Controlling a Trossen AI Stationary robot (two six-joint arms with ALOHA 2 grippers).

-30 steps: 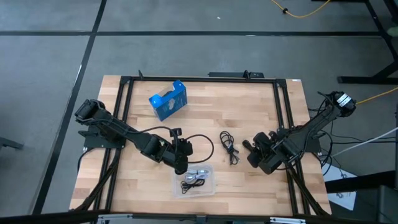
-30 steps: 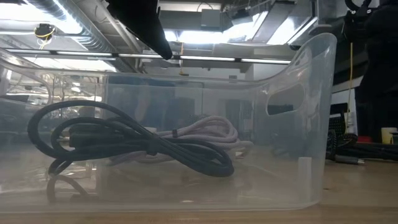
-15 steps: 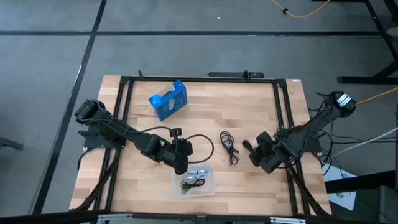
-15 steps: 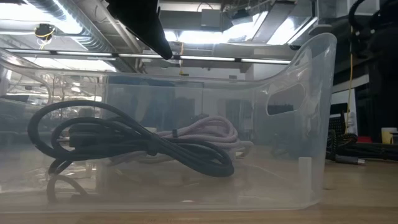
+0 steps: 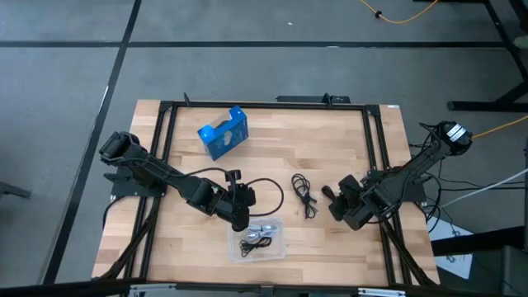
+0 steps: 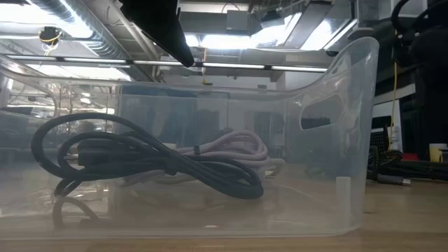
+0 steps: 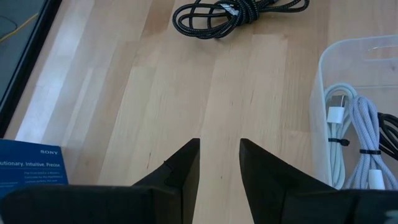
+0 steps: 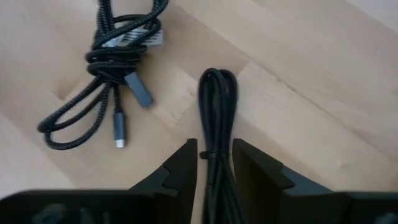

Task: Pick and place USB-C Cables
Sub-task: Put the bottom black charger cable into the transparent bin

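Fingers of the right tool are coming down over a smooth black bundled cable lying on the pale wooden worktop, slightly spread and not yet pinching it, so the pick step is in hand. Just beside lies a braided black cable with a label. Next, I judge, the fingers must close, lift, and carry it to the clear rectangular plastic tray, which holds a black cable and a white cable. Beside that tray, the left tool hangs slightly spread and empty.
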